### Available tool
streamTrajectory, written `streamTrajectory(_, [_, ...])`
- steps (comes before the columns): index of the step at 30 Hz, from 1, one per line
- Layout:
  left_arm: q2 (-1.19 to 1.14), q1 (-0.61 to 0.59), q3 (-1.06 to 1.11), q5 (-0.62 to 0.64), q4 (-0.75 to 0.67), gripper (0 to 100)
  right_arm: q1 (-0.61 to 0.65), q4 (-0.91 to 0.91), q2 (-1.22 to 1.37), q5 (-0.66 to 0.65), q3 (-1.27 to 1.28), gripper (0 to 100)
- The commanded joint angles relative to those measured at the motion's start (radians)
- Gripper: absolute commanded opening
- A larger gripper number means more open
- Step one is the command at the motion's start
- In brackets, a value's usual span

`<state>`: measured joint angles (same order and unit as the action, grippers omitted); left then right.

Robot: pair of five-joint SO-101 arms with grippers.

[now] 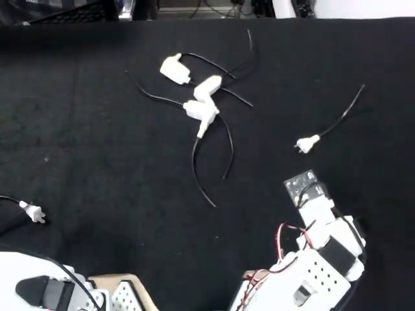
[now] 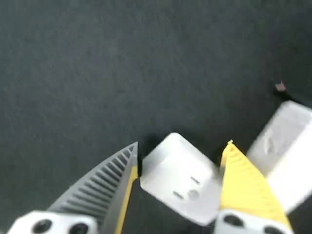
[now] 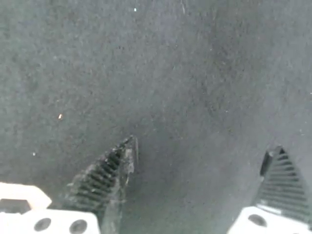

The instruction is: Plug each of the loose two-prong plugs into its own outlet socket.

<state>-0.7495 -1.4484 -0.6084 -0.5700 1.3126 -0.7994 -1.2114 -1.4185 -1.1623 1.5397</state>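
- We see the left pincer (image 2: 183, 145), one finger grey and one yellow, part open around a white plastic outlet socket block (image 2: 180, 180), not yet gripping it. The block's face, with two slots and a round hole, is turned toward the wrist camera.
- Just beside that block, past the yellow finger, we find another white plastic block (image 2: 287, 146).
- The right pincer (image 3: 203, 146) is spread wide over bare black cloth of the bench (image 1: 78, 142), toward the right end of the edge where the arms stand.
- Three white outlet sockets on black cords (image 1: 209, 85) lie bunched near the middle of the bench's far edge, their cords crossing.
- One loose white two-prong plug (image 1: 307, 144) lies between that bunch and the right edge, with its black cord running off toward the far right corner.
- A second white two-prong plug (image 1: 32, 212) lies at the left edge, well apart from the sockets.
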Motion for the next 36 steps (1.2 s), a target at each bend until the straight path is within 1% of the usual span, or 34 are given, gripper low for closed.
streamTrajectory(1, [0.069, -0.031, -0.104, 0.011, 0.203, 28, 0.009, -0.017, -0.001, 0.017, 0.081, 38.9])
streamTrajectory(3, [0.069, -0.041, -0.107, 0.051, 0.235, 28, 0.009, -0.017, -0.001, 0.017, 0.081, 38.9])
streamTrajectory(5, [0.071, -0.062, -0.108, 0.094, 0.235, 28, 0.011, -0.017, -0.001, 0.017, 0.081, 38.9])
streamTrajectory(7, [0.071, -0.076, -0.108, 0.106, 0.238, 28, 0.011, -0.017, -0.001, 0.017, 0.081, 38.9])
streamTrajectory(12, [0.081, -0.114, -0.116, 0.052, 0.233, 28, 0.012, -0.015, -0.001, 0.017, 0.082, 38.9])
streamTrajectory(15, [0.081, -0.140, -0.177, 0.021, 0.245, 28, 0.014, -0.015, -0.001, 0.017, 0.082, 38.9])
streamTrajectory(18, [0.078, -0.159, -0.234, 0.014, 0.290, 28, 0.014, -0.015, -0.001, 0.017, 0.082, 38.9])
streamTrajectory(21, [0.080, -0.160, -0.277, -0.077, 0.358, 28, 0.014, -0.015, -0.001, 0.017, 0.082, 38.9])
streamTrajectory(23, [0.072, -0.159, -0.289, -0.109, 0.428, 28, 0.012, -0.015, -0.001, 0.017, 0.082, 38.9])
streamTrajectory(24, [0.071, -0.159, -0.283, -0.115, 0.450, 28, 0.011, -0.015, -0.001, 0.017, 0.082, 38.9])
streamTrajectory(30, [0.071, -0.147, -0.269, -0.118, 0.439, 28, 0.009, -0.015, -0.001, 0.017, 0.082, 38.9])
streamTrajectory(32, [0.071, -0.119, -0.278, -0.181, 0.436, 27, 0.008, -0.015, -0.001, 0.017, 0.082, 38.9])
streamTrajectory(36, [0.071, -0.064, -0.278, -0.439, 0.436, 27, 0.006, -0.015, -0.001, 0.017, 0.082, 38.9])
